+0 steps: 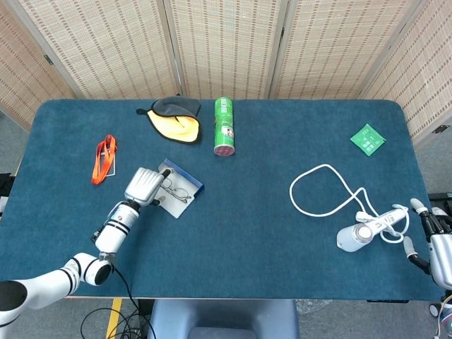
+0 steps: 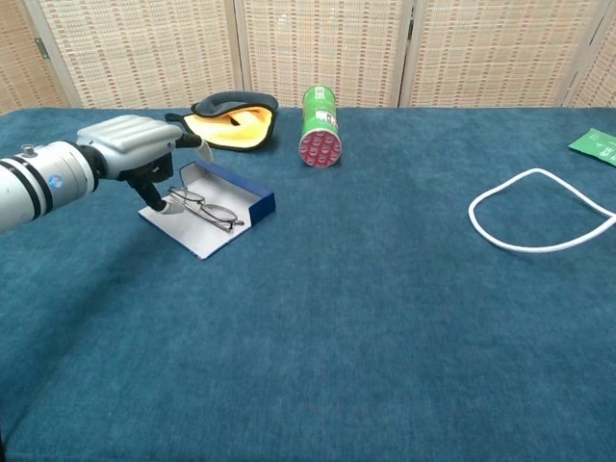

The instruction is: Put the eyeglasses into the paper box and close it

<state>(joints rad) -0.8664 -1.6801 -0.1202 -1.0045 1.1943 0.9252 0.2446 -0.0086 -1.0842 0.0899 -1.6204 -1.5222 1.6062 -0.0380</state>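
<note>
Head view: eyeglasses (image 1: 177, 192) lie inside the open paper box (image 1: 185, 182) on the blue surface (image 1: 254, 226), left of centre. Left robot hand (image 1: 140, 186) sits at the box's left edge, holding nothing; finger spread unclear. Right robot hand (image 1: 432, 236) idles at the near right corner, fingers apart, empty.

Chest view: left robot hand (image 2: 135, 146), fingertips beside the frames. Risk: closing the flap may snag a temple, tip the glasses out, or slide the light box.
</note>
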